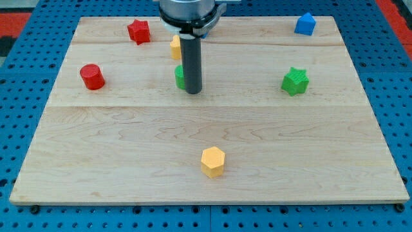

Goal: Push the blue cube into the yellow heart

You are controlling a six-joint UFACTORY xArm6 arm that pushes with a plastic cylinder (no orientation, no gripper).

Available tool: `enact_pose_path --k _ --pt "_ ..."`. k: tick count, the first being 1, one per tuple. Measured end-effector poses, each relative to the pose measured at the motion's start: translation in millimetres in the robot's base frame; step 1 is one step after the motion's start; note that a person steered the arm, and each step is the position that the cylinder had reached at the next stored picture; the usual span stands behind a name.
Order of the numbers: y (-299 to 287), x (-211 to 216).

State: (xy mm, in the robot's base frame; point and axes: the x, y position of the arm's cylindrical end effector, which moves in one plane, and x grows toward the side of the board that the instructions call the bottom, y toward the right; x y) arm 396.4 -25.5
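Blue cube [305, 24]: view's top centre, behind my arm, untouched. Yellow block [175, 46], possibly heart, partly hidden behind rod. My tip [192, 91]: no gripper, just beside green block [179, 77], well apart from cube; approach from right likely needed.

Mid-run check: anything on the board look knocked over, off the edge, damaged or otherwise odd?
Nothing stands out. All blocks sit flat on the wooden board. My tip hides part of a green block and a yellow block, whose shapes can't be made out. The blue cube sits near the view's top centre, behind my arm.
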Motion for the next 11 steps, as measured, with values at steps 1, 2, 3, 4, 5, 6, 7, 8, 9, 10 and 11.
enact_pose_path --k 1,2,3,4,5,6,7,8,9,10,11 --pt "3.6 -20.4" --pt "20.6 -12.6" --pt "86.7 -81.9" --pt "113.9 -162.3" --pt "104.6 -203.2" --pt "52.9 -203.9" --pt "-2.4 -195.7" --pt "-14.8 -163.3" --pt "-29.8 -122.7" --pt "-43.3 -90.7" --pt "-49.0 -61.1"
